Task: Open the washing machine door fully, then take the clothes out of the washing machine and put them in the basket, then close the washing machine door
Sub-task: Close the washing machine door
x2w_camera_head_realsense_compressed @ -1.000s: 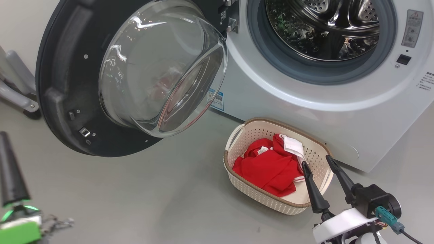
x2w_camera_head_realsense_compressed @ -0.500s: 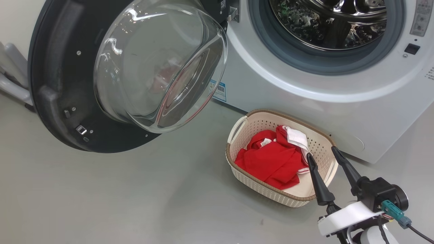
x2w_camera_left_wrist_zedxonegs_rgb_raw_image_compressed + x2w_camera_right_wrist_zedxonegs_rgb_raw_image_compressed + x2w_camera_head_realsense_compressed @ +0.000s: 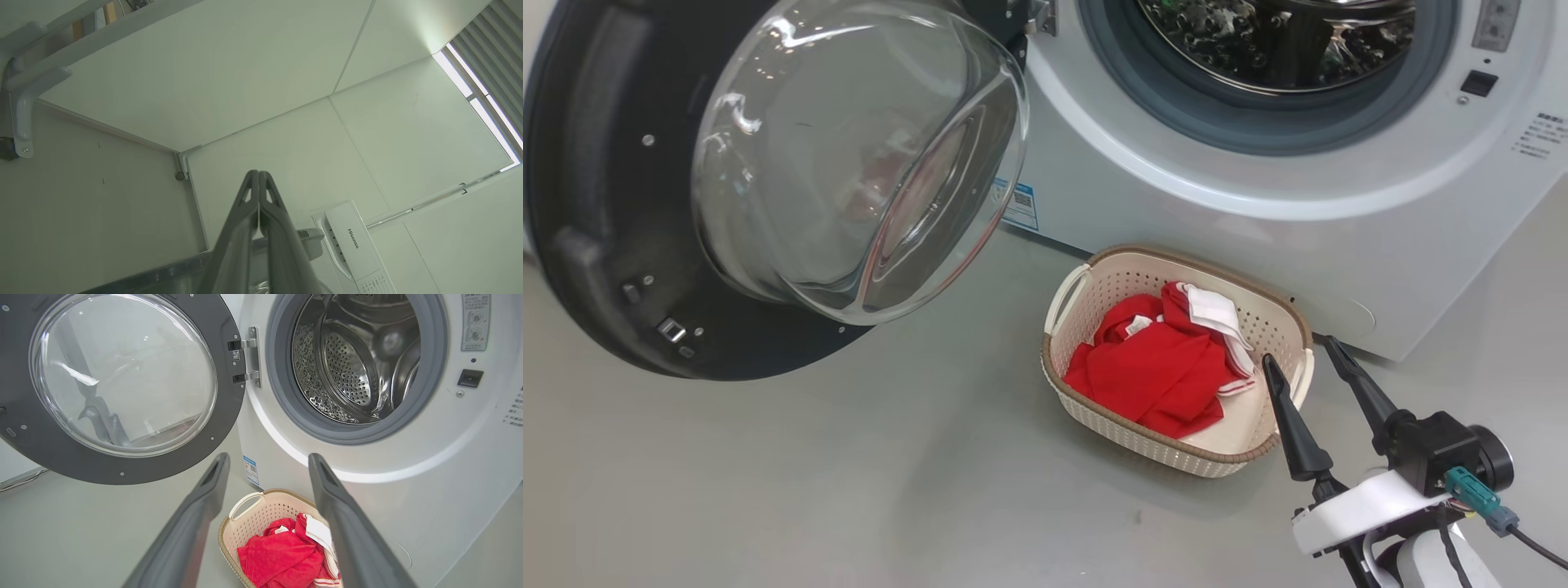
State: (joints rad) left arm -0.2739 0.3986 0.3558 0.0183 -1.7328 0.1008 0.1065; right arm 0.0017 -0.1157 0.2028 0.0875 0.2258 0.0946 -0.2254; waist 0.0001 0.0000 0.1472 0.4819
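The washing machine (image 3: 1176, 204) (image 3: 429, 490) stands open, its steel drum (image 3: 359, 363) bare inside. The washing machine door (image 3: 768, 188) (image 3: 118, 379) is swung wide to the left, glass bowl facing out. In front on the floor sits the cream basket (image 3: 1176, 453) (image 3: 253, 514) with the red clothes (image 3: 1160, 367) (image 3: 282, 555) lying in it. My right gripper (image 3: 1298, 349) (image 3: 267, 457) hangs open and empty just right of and above the basket's right end. My left gripper (image 3: 258, 173) is shut with nothing in it, pointing about level.
Grey floor (image 3: 849, 490) lies free to the left of and in front of the basket. The open door overhangs the floor at the left. In the left wrist view the washing machine's white front and a window blind (image 3: 490, 81) show.
The head view has shifted, so the machine, door and basket sit further left and up. My left gripper has left the head view's lower left. The right gripper stays open near the basket.
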